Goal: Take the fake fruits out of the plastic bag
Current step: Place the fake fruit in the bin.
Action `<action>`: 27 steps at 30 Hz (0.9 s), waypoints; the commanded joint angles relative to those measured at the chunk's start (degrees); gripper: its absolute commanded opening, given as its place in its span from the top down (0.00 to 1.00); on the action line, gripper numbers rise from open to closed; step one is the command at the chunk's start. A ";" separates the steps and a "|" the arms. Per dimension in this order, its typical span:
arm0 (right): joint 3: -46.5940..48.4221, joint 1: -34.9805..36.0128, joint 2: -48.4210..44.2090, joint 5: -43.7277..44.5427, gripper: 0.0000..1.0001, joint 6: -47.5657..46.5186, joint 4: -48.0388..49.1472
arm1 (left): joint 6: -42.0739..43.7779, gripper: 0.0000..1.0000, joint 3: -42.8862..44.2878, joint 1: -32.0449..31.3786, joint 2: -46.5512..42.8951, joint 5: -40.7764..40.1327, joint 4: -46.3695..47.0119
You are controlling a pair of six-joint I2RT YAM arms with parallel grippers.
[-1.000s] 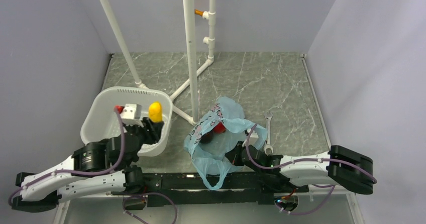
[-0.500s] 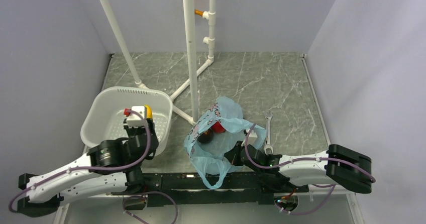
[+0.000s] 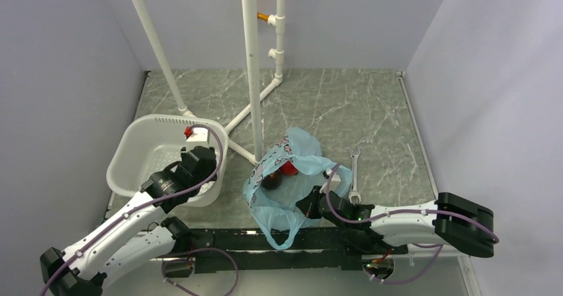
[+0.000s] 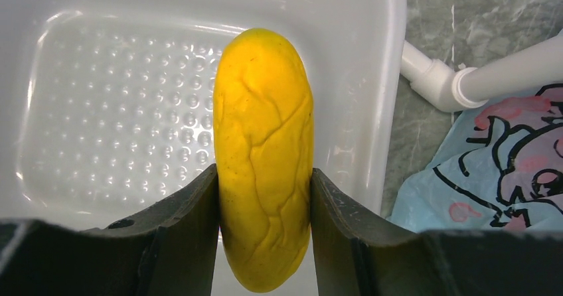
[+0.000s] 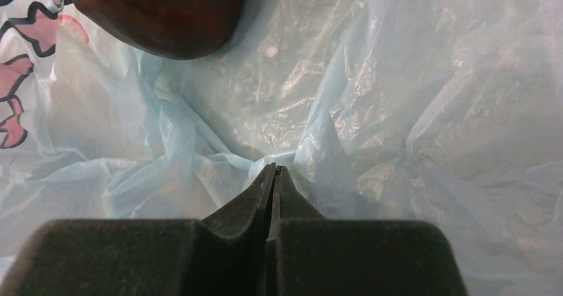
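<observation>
The left arm is pointing toward 1 o'clock, and the left gripper is squeezing the yellow fruit between half-open fingers. The right arm is lying low and pointing toward 9 o'clock. The right gripper is pinching the bag, fingers tight together.

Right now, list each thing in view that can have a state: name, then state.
left pincer, shut on the yellow fruit
yellow fruit, held above the basket
basket, upright
right pincer, shut on a fold of the bag
bag, mouth open
maroon fruit, lying inside the bag
red fruit, lying inside the bag
wrench, lying flat, right of the bag
</observation>
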 commanded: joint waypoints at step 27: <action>1.75 0.11 4.16 -1.15 1.00 -1.86 3.65 | 3.48 0.13 5.74 1.09 -10.76 45.55 14.24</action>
